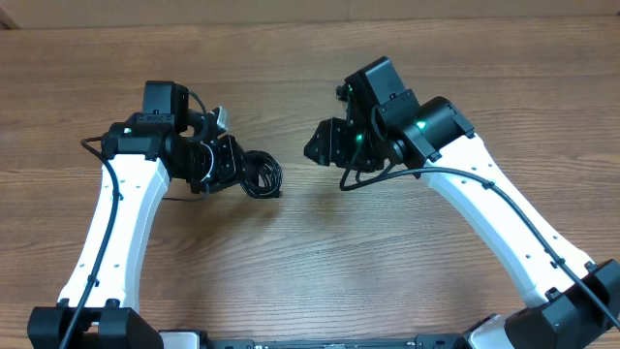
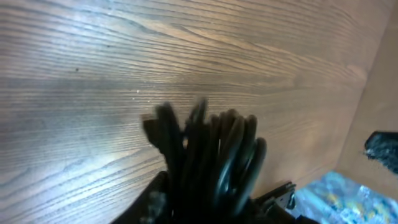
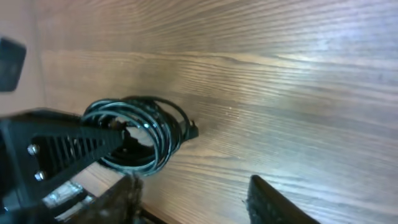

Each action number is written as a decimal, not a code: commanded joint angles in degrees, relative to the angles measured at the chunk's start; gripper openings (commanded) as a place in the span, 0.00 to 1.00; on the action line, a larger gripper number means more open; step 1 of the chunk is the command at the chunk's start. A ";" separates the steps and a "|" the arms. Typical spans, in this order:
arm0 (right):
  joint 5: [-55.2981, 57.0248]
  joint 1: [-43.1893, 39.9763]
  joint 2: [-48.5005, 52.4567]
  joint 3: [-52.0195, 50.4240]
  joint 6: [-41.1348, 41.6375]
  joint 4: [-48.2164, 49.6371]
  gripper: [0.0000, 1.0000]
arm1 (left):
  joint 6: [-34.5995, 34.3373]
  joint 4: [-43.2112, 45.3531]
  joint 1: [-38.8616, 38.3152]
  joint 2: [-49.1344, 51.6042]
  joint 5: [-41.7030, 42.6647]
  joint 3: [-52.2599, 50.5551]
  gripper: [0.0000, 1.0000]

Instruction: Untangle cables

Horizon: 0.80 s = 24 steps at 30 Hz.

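The cables [image 1: 260, 174] are a small black coiled bundle held up above the wooden table, left of centre. My left gripper [image 1: 225, 163] is shut on the bundle's left side; in the left wrist view the coils [image 2: 217, 155] fill the space between its fingers. My right gripper [image 1: 325, 143] is open and empty, a short way to the right of the bundle and apart from it. In the right wrist view the bundle [image 3: 146, 134] lies ahead of the open fingers [image 3: 193, 199], with the left gripper's finger [image 3: 56, 149] across it.
The wooden table [image 1: 310, 252] runs all round the bundle. The white arms reach in from the near edge on both sides. A pale wall edge shows at the far right of the left wrist view [image 2: 379, 93].
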 commanded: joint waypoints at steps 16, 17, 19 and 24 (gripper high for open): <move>5.18 1.03 -0.33 -2.36 -0.17 -1.36 0.88 | 4.20 -4.04 -6.69 2.25 -7.54 -0.96 0.63; 5.55 0.31 -0.33 -2.34 -0.17 -2.16 0.89 | 4.20 -4.13 -8.28 2.91 -7.58 -0.98 0.65; 5.77 -3.02 -0.33 -2.34 -0.20 -5.01 0.93 | 3.52 -4.96 -11.32 4.90 -7.56 -1.01 0.69; 5.77 -10.34 -0.33 -2.36 -0.20 -10.84 1.00 | 5.64 -8.76 -17.62 10.49 -7.61 -1.01 0.72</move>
